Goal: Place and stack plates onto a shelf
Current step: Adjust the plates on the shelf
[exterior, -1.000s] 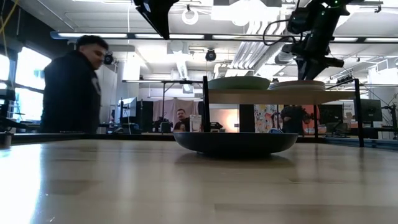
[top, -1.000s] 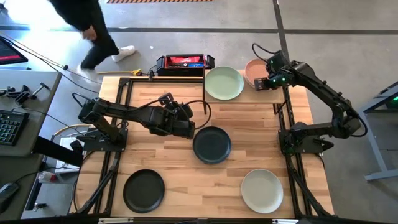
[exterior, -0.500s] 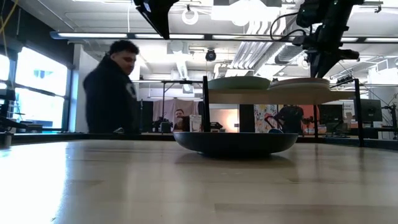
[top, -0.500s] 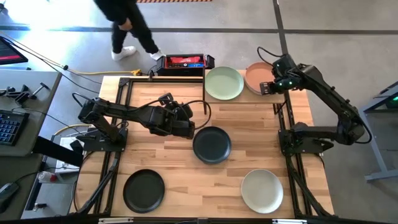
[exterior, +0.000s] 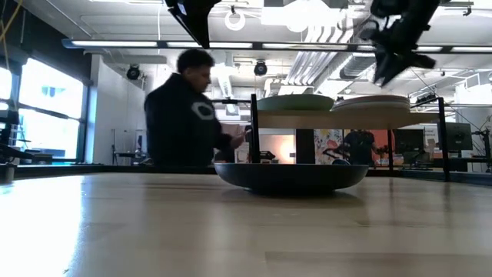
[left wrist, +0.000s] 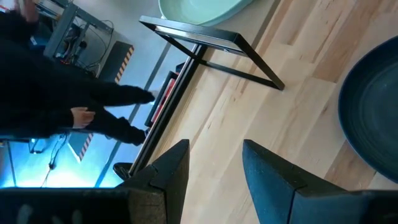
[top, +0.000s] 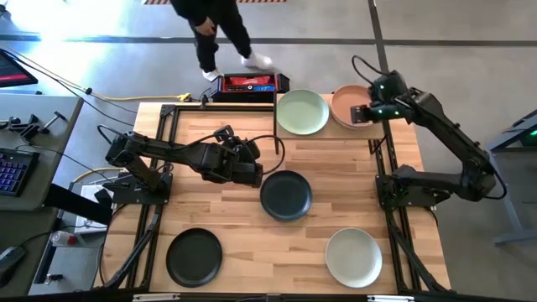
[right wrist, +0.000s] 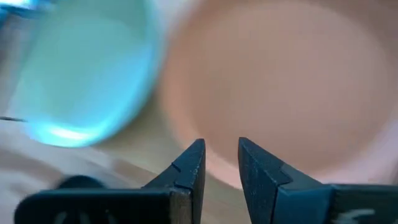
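Note:
On the raised shelf [top: 329, 127] at the table's far edge, a pale green plate [top: 302, 111] and a peach plate [top: 346, 101] lie flat side by side. My right gripper [top: 359, 113] hovers open just above the peach plate's near rim [right wrist: 280, 81], clear of it in the low view [exterior: 388, 69]. My left gripper [top: 258, 174] waits open at mid-table, beside the dark teal plate [top: 286, 195], which rests on the tabletop. A black plate [top: 194, 256] and an off-white plate [top: 353, 257] lie near the table's near edge.
A red-and-black box [top: 249, 84] sits past the far edge, left of the shelf. A person [top: 220, 29] walks on the floor behind the table. Black shelf posts [exterior: 254, 131] stand at the shelf's corners. Bare wood lies between the plates.
My right gripper has moved a little toward the table's right edge and risen off the peach plate, which stays on the shelf. The person behind the table has walked toward the right.

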`<move>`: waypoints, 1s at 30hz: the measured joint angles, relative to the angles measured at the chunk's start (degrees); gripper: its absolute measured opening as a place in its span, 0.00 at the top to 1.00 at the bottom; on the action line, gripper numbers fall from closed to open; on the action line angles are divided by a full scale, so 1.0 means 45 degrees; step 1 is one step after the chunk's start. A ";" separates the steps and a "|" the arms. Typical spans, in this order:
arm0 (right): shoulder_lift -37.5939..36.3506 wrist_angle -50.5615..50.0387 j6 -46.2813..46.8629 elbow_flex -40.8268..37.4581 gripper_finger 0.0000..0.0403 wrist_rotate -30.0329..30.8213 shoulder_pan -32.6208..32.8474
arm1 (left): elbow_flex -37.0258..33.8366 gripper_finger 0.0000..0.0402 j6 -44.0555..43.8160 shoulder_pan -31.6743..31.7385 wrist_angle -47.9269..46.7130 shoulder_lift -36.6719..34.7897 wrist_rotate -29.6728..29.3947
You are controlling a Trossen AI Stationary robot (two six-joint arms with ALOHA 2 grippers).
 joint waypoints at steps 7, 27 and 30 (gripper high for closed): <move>0.0350 0.2658 0.0850 -0.0001 0.81 -0.0888 0.2041 | 0.0000 0.66 0.0000 0.0000 0.0332 0.0005 0.0000; 0.2928 0.3949 0.1417 0.0004 0.81 0.0255 0.4388 | 0.0004 0.66 0.0641 0.0087 0.0947 0.0005 0.0001; 0.3159 0.3952 0.1403 0.0004 0.81 0.0287 0.4383 | 0.0004 0.66 0.0646 0.0087 0.0947 0.0005 0.0003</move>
